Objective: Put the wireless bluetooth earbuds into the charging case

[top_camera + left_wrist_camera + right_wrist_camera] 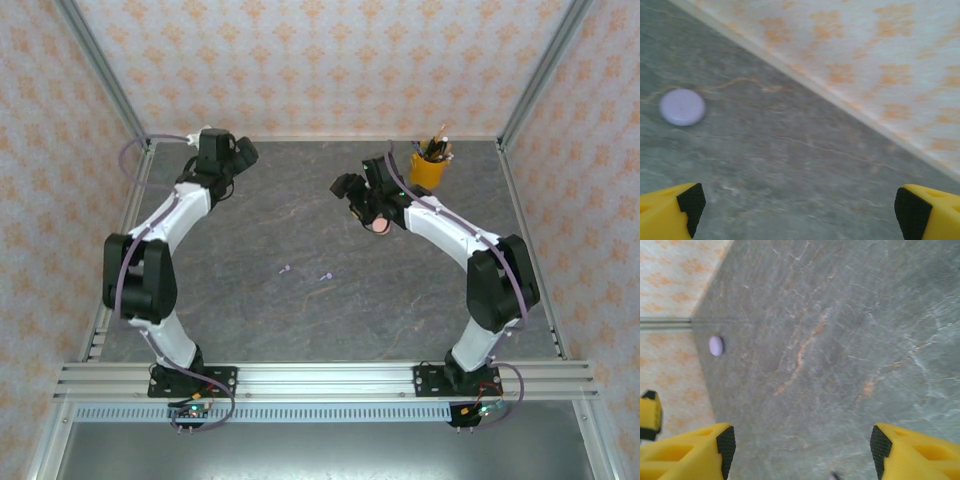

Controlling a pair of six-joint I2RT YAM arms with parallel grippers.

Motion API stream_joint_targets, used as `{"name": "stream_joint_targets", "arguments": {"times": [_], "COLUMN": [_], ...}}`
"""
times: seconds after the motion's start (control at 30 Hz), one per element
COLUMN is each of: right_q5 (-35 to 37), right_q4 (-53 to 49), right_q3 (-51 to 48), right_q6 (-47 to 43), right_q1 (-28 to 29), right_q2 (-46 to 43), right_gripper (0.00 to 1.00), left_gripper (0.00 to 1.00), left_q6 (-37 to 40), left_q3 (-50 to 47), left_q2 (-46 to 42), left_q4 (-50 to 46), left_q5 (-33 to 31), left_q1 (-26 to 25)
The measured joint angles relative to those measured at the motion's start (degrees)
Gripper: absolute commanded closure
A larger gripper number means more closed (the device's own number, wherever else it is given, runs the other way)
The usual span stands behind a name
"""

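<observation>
Two tiny lilac earbuds (285, 269) (325, 276) lie apart on the dark stone table mid-field. A round lilac charging case (682, 107) lies shut on the table near the back wall, ahead and left of my left gripper (800, 205), which is open with nothing between its fingers. The same case (716, 345) looks small and far off in the right wrist view. My right gripper (802, 445) is open over bare table. In the top view a pink round case (380, 225) peeks out beside the right arm, just on the near side of the right gripper (347, 187). The left gripper (240, 152) is at the back left.
A yellow cup of pencils (430, 166) stands at the back right, close to the right arm. Patterned walls with metal posts close the table's back and sides. A small blurred item (832, 476) sits at the bottom edge of the right wrist view.
</observation>
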Motion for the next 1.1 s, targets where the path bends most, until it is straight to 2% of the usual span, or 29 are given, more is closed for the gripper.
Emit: {"name": "stream_joint_targets", "arguments": {"times": [0.2, 0.5, 0.9, 1.1], "right_q5": [0.9, 1.1, -1.0, -1.5], "right_q4": [-2.0, -3.8, -4.3, -4.4], "right_q3": [-2.5, -3.5, -3.5, -3.5], "right_q6": [-5.7, -10.7, -13.5, -14.3], "right_q1": [0.0, 0.0, 0.0, 0.0], "right_q2": [-2.0, -2.0, 1.6, 2.6], "right_gripper": [0.27, 0.27, 0.28, 0.29], "left_gripper": [0.0, 0.0, 0.0, 0.01], "left_q6": [3.5, 5.4, 5.4, 2.8], "left_q3": [18.4, 38.7, 56.5, 60.0], "left_q2": [15.2, 32.0, 43.5, 47.6], "left_q4": [-15.3, -29.5, -37.0, -38.3], "left_q5": [-4.7, -8.0, -7.5, -5.4], "left_q1": [0.6, 3.1, 8.6, 10.9]}}
